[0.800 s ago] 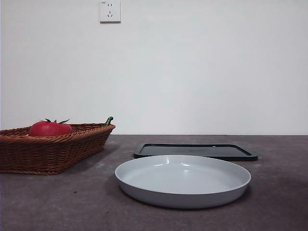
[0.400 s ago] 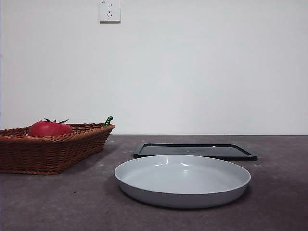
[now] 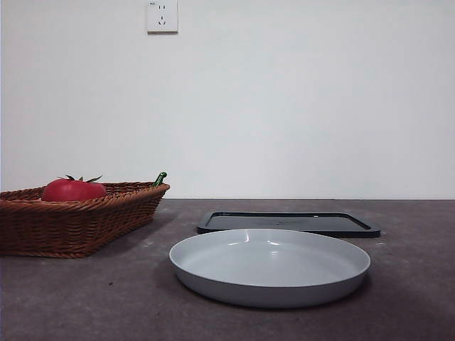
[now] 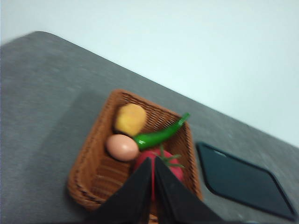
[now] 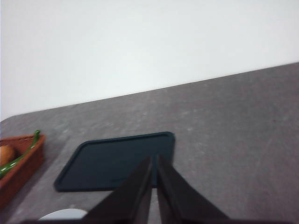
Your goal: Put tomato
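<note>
The tomato (image 3: 73, 190) lay in the wicker basket (image 3: 85, 224) at one side of the worktop (image 3: 412, 284), its dark green stem up. The left wrist view showed it sharing the basket with a green pepper (image 4: 161, 135), a brown egg (image 4: 122, 147) and a pale yellow lumpy item (image 4: 130, 119), so it sat hemmed in on one side, touching or nearly touching the pepper. The left gripper (image 4: 153, 161) was held back short of the basket with its fingers pressed together, their tips lined up with the tomato; that placing suggested an approach for the pick, though the fingers would have needed to spread before they could go round the fruit. The right gripper (image 5: 154, 158) was held back short of the black tray (image 5: 117, 161), its fingers likewise pressed together and holding nothing; it looked to be waiting clear of the working arm.

A shallow grey plate (image 3: 270, 266) stood empty near the front, just before the black tray and apart from the basket. Being open and unobstructed, either seemed a likely place to set the tomato, but the task did not say which. Neither arm showed in the front view, so both were judged to be held back.
</note>
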`<state>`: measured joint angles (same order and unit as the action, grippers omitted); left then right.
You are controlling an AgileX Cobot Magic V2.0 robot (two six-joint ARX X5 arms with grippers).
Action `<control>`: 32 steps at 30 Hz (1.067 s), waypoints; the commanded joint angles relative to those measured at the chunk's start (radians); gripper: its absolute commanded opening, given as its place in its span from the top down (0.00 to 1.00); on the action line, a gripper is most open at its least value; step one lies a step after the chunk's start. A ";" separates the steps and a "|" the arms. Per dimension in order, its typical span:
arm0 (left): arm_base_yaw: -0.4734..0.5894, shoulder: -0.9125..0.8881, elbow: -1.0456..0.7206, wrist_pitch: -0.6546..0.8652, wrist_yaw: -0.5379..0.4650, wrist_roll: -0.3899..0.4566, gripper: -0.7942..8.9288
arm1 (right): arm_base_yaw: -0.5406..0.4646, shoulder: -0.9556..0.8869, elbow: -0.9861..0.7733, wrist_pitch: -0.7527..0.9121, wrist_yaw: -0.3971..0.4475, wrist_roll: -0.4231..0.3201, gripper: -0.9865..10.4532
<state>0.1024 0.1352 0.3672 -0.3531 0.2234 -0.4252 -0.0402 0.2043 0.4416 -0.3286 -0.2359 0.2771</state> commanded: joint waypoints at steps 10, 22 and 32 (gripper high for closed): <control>-0.013 0.310 0.345 -0.258 0.246 0.243 0.91 | 0.013 0.315 0.351 -0.309 -0.247 -0.141 0.90; -0.176 0.534 0.597 -0.546 0.269 0.377 0.91 | 0.182 0.563 0.594 -0.593 -0.326 -0.262 0.90; -0.257 0.578 0.644 -0.698 0.269 0.448 0.91 | 0.379 0.615 0.632 -0.669 -0.315 -0.303 0.90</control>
<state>-0.1528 0.7067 0.9897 -1.0603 0.4866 0.0063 0.3321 0.8120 1.0538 -1.0050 -0.5526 -0.0040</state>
